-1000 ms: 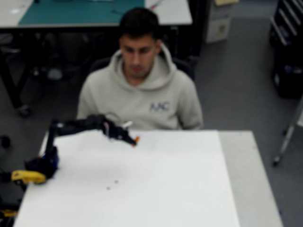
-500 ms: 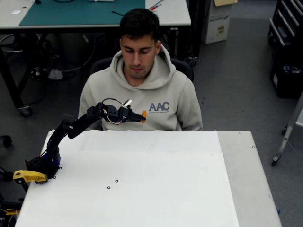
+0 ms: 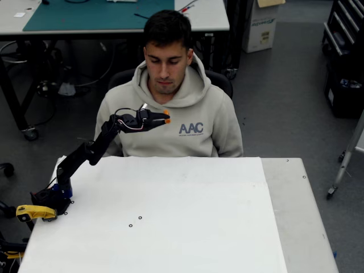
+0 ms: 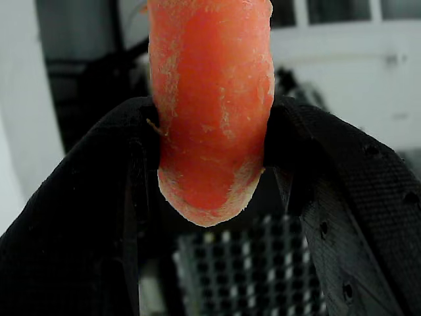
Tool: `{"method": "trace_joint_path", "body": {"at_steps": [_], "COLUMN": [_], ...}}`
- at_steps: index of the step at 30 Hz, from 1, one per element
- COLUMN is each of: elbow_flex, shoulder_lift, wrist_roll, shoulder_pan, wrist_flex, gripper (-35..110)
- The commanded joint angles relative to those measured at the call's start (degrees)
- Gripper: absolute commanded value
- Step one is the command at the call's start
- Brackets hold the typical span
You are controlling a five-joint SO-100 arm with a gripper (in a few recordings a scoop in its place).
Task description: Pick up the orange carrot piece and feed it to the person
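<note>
"AAC" in dark letters on the person's grey hoodie chest, at 3 o'clock of the claw. Other print unreadable.

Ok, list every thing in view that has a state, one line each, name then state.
claw: shut on the orange carrot piece, raised off the table in front of the person's chest.
orange carrot piece: pinched between both fingers, clear of the table.
person: seated behind the table, head tilted down, mouth shut as far as the overhead view shows.
white table: bare but for the arm's base at its left edge.
</note>
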Motion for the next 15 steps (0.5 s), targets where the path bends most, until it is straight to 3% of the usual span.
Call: {"method": "trace_joint_path", "body": {"at_steps": [1, 11, 15], "elbow_flex": [-4.75, -4.75, -4.75], "shoulder_lift": [2.46, 2.46, 1.67], "wrist_roll": [-2.55, -2.55, -2.46], "shoulder_pan": [-2.37, -7.65, -8.35], "wrist_flex": [-0.44, -0.79, -7.56], "gripper": [-3, -3, -3]}}
